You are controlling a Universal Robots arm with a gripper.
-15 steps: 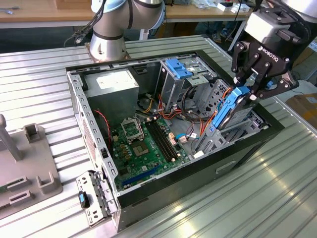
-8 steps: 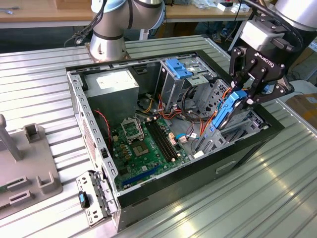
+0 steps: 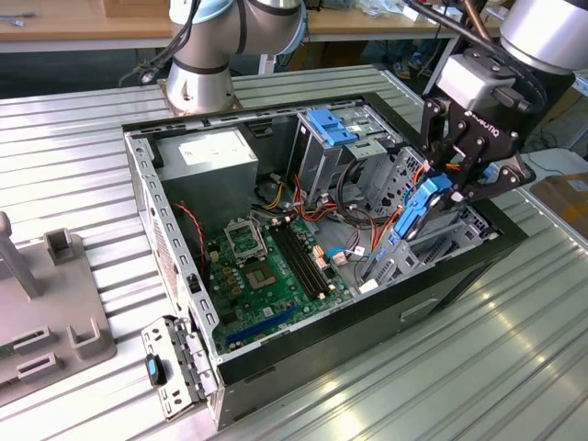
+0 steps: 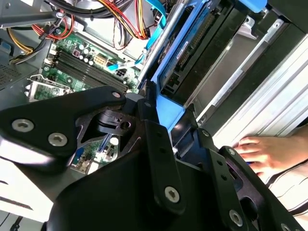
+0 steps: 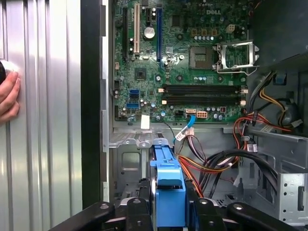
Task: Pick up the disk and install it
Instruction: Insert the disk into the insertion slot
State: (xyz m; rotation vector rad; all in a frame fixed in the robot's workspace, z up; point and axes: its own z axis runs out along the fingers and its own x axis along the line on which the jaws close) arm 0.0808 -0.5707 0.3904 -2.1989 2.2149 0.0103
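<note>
One disk (image 3: 424,209), blue-railed, is riding on edge in your end effector (image 3: 457,184), which is gripping its upper end. You are working the install step: in the exterior view the drive is hanging over the drive bay (image 3: 404,262), at about three o'clock from the motherboard (image 3: 276,262). By my judgement, this insertion is demanding rails squared to the bay. Someone's hand (image 5: 8,96) is lying on the table (image 5: 48,154).

An open computer case (image 3: 147,184) lies on a table (image 3: 83,156), with the motherboard (image 3: 276,266) flat on its floor. At the exterior view's right, the disk (image 3: 418,216) stands on edge inside the case, clasped by the gripper (image 3: 452,188) above.
</note>
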